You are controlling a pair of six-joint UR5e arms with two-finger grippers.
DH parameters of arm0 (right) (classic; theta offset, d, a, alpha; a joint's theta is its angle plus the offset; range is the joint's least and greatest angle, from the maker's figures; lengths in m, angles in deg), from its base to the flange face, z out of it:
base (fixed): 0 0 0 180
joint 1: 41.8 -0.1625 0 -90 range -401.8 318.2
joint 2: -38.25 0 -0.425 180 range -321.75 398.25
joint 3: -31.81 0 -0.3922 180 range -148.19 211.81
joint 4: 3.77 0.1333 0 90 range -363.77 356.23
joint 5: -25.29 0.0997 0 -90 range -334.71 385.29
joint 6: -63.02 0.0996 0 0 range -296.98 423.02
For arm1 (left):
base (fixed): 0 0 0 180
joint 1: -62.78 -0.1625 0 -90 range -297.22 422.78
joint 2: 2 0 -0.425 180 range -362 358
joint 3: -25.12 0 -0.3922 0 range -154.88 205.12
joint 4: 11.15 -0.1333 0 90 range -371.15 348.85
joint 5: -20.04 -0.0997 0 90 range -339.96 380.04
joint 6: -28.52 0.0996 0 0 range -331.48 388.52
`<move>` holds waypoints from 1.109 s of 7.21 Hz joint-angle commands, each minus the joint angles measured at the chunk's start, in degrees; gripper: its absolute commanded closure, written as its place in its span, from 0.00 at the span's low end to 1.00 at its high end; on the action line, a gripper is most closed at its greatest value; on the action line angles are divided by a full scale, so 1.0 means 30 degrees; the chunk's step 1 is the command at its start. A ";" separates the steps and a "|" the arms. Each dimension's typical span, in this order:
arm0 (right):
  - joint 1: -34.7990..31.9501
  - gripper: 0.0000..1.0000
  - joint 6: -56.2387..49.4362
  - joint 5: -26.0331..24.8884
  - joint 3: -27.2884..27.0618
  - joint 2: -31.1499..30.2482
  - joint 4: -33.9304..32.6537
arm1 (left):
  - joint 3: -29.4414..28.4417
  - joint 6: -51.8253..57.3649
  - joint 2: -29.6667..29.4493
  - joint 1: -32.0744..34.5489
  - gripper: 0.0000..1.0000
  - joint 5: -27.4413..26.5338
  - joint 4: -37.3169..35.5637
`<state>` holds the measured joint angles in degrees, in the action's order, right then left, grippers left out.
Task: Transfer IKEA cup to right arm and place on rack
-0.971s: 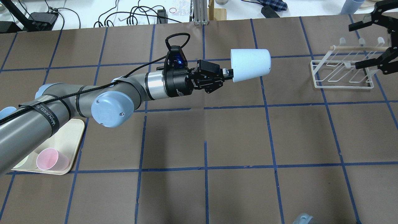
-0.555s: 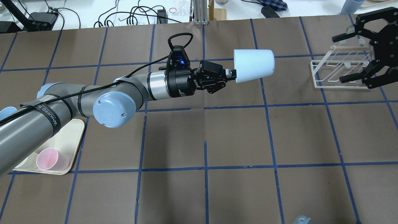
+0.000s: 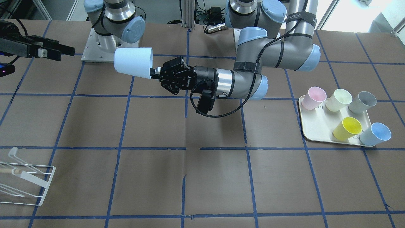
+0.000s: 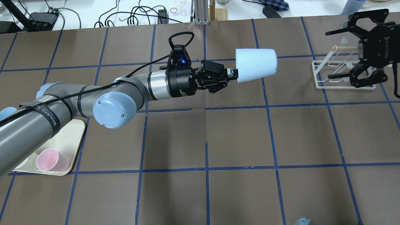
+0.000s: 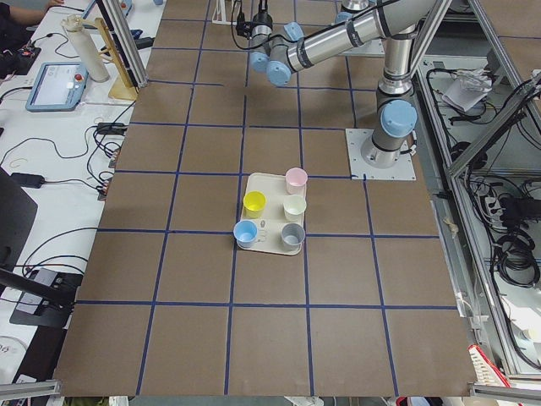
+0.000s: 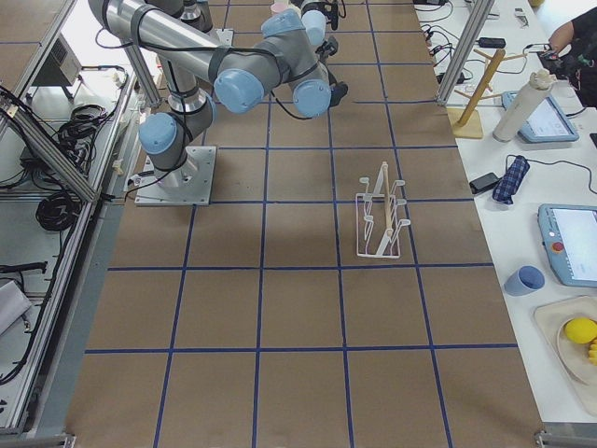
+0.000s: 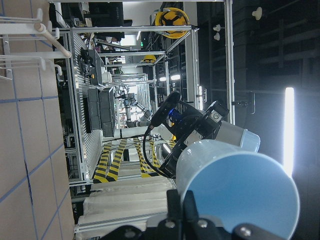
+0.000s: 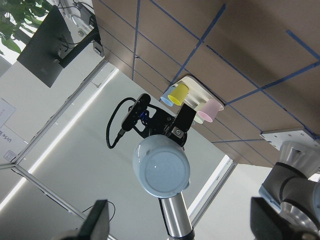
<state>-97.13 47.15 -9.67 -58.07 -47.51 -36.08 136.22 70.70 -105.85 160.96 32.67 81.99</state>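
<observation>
Brown gridded table [image 4: 237,134] — IKEA cup [image 4: 256,65] aloft.
Its rim clamped by left gripper [image 4: 230,75]; right gripper [image 4: 328,54] gapes, well apart.

The left arm [image 4: 25,134], filling the lower left of the overhead view, is a grey-silver tube with pale-blue round joint caps [image 4: 113,110], one showing a small screw and an embossed logo. Black strap bands [image 4: 53,120] with white lettering bind a braided black cable [image 4: 93,89] along it. A polished silver ring [image 4: 155,86] precedes the black left gripper [image 4: 232,74], lettered in white, with a black camera block [image 4: 178,56] glowing blue beside it. At upper right, the black right gripper [image 4: 328,54] reads ROBOTIQ in white.
</observation>
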 commanded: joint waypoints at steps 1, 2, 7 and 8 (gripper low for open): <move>-0.0680 0.00 -0.0015 0.0574 -0.0011 0.0489 0.0312 | 0.0025 0.0000 -0.0014 0.0000 1.00 0.0008 -0.0021; -0.1585 0.00 -0.0044 0.1911 -0.0040 0.0721 0.0283 | 0.0025 0.0000 -0.0014 0.0000 1.00 0.0008 -0.0050; -0.2997 0.00 0.0189 0.2246 -0.0070 0.1192 0.1072 | 0.0025 0.0000 -0.0160 0.0000 1.00 0.0008 -0.0226; -0.3319 0.00 0.0190 0.2305 -0.0070 0.1337 0.1248 | 0.0025 0.0000 -0.0160 0.0000 1.00 0.0008 -0.0226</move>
<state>-106.03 47.57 -2.97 -58.25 -43.87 -33.13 136.30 70.70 -106.32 160.96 32.70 81.32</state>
